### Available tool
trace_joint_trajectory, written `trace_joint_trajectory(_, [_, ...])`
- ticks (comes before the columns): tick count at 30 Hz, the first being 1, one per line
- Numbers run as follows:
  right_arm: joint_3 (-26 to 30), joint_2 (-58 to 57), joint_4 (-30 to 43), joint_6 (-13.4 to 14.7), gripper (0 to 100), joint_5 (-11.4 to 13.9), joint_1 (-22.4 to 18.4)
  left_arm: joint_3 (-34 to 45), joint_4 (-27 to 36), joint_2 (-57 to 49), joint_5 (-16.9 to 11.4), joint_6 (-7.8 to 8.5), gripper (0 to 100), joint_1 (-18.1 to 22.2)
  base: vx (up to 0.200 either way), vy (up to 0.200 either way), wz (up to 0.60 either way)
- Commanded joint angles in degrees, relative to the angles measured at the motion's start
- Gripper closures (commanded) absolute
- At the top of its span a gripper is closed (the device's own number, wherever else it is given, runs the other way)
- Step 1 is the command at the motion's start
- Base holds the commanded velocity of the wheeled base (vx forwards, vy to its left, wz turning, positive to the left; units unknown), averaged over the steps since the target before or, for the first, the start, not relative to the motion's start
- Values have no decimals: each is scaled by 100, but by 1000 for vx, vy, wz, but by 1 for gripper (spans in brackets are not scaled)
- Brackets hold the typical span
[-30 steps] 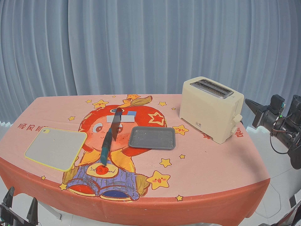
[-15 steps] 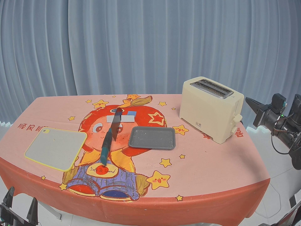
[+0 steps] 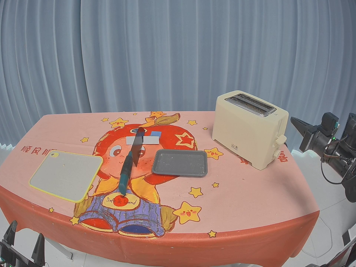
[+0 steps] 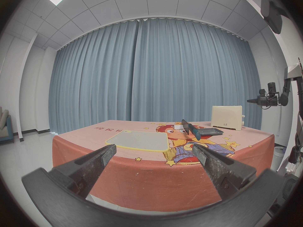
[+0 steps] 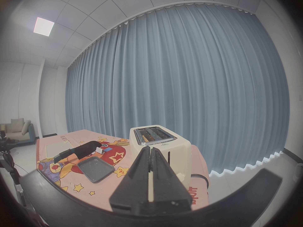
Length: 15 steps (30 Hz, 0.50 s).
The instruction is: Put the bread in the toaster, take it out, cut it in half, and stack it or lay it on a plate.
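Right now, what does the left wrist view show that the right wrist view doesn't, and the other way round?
Left wrist view gives the open left gripper up close and the right gripper side-on, raised past the toaster. Right wrist view gives the shut right gripper up close, the toaster's top slots and its cord. Shared: toaster, grey tray, knife, cutting board, table.

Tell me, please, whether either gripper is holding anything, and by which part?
Nothing is held. The left gripper is open and empty; the right gripper is shut on nothing, off the table's edge beside the toaster.
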Motion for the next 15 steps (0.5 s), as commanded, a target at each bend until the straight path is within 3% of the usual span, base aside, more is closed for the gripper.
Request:
trace_joint_trajectory(1, [15, 5, -2, -3, 100, 2, 14, 101, -2, -31, 4, -1, 0, 2, 0, 0, 0])
trace_joint_trajectory(15, [322, -21, -2, -12, 100, -25, 181, 101, -2, -31, 4, -1, 0, 2, 0, 0, 0])
